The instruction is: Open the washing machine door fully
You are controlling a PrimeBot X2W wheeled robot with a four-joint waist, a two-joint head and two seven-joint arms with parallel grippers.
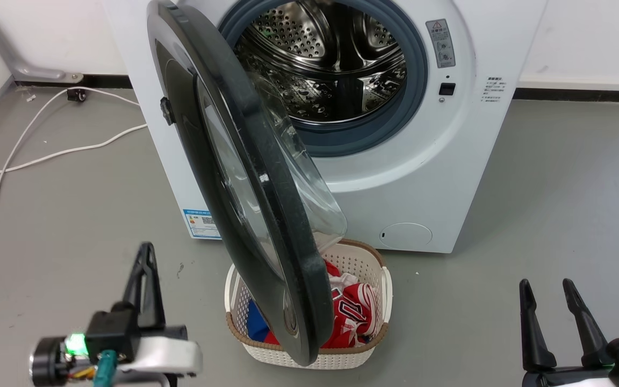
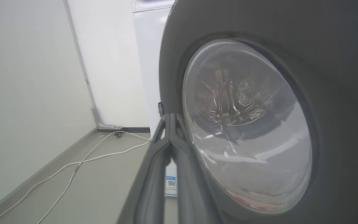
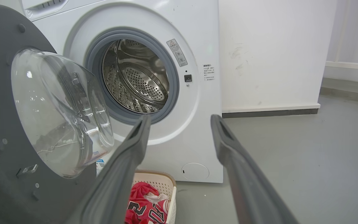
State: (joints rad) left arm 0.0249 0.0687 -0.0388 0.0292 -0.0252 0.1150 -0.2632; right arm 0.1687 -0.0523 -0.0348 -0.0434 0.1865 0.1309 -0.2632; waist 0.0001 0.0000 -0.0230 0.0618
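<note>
Left gripper (image 1: 145, 252) sits pinched shut, empty, outside the washing machine door (image 1: 288, 231); right gripper (image 1: 546, 285) gapes, empty. A nudge there could swing it closed!

Left pincer (image 1: 146, 251): 2 dark fingers (image 1: 142, 285), white wrist (image 1: 167, 357), green light (image 1: 76, 344).

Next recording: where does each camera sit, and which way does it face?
Head view: on the head, facing forward and down at the washing machine, its half-open door and a basket; left gripper lower left, right gripper lower right.
Left wrist view: on the left wrist, facing along shut fingers at the door's outer face.
Right wrist view: on the right wrist, facing between open fingers at the drum.
Shared: head and right wrist views both show drum and basket.
</note>
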